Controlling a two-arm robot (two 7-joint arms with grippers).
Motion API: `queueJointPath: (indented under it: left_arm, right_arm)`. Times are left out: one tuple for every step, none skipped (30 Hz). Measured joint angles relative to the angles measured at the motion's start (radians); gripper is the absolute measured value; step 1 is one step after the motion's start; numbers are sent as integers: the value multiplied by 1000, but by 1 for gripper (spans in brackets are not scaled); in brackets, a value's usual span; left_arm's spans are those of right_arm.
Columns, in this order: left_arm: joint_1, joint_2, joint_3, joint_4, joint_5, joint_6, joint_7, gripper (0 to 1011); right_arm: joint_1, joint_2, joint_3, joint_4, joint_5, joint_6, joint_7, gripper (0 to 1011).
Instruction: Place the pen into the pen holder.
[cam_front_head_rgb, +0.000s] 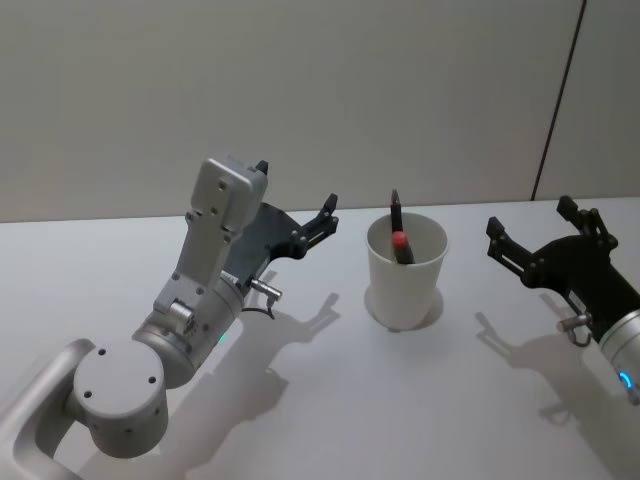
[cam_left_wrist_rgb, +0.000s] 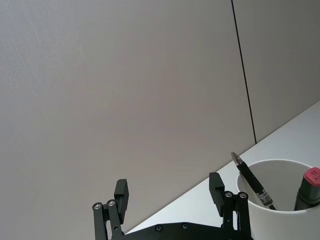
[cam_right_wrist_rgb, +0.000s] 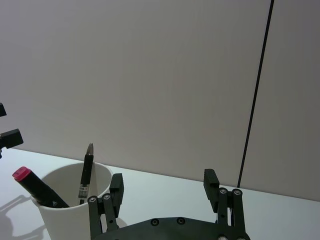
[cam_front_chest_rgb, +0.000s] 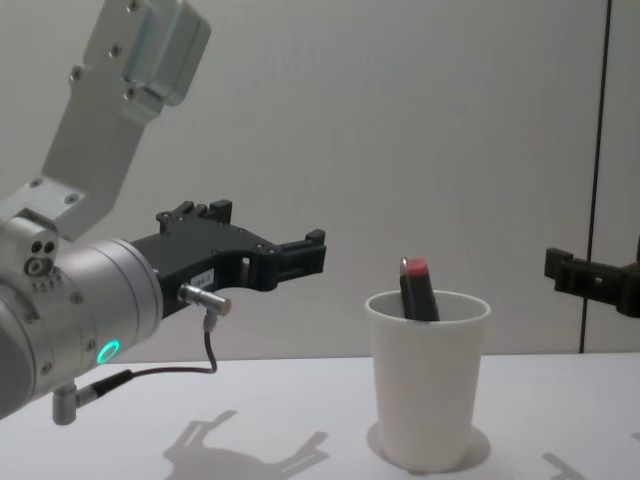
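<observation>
The pen holder (cam_front_head_rgb: 405, 285) is a white paper cup standing upright on the table between my two grippers. Inside it a thin black pen (cam_front_head_rgb: 395, 210) leans with its tip poking above the rim, beside a black marker with a red cap (cam_front_head_rgb: 400, 242). My left gripper (cam_front_head_rgb: 295, 192) hovers open and empty just left of the cup, above the table. On the cup's right, my right gripper (cam_front_head_rgb: 532, 218) is also open with nothing in it. In the left wrist view the cup (cam_left_wrist_rgb: 280, 205) and pen (cam_left_wrist_rgb: 252, 182) sit just beyond the fingers. The right wrist view shows cup (cam_right_wrist_rgb: 65, 212) and pen (cam_right_wrist_rgb: 86, 175) too.
The white table (cam_front_head_rgb: 330, 400) stretches in front of the cup. A plain wall (cam_front_head_rgb: 300, 90) rises close behind, with a dark vertical seam (cam_front_head_rgb: 560, 100) at the right.
</observation>
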Motion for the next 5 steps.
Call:
queueJointPath:
  left_arm:
    - [0,0,0,0,0,0,0,1001]
    - [0,0,0,0,0,0,0,1001]
    - [0,0,0,0,0,0,0,1001]
    - [0,0,0,0,0,0,0,1001]
    - [0,0,0,0,0,0,0,1001]
  right_arm:
    - [0,0,0,0,0,0,0,1001]
    - [0,0,0,0,0,0,0,1001]
    - [0,0,0,0,0,0,0,1001]
    - [0,0,0,0,0,0,0,1001]
    - [0,0,0,0,0,0,0,1001]
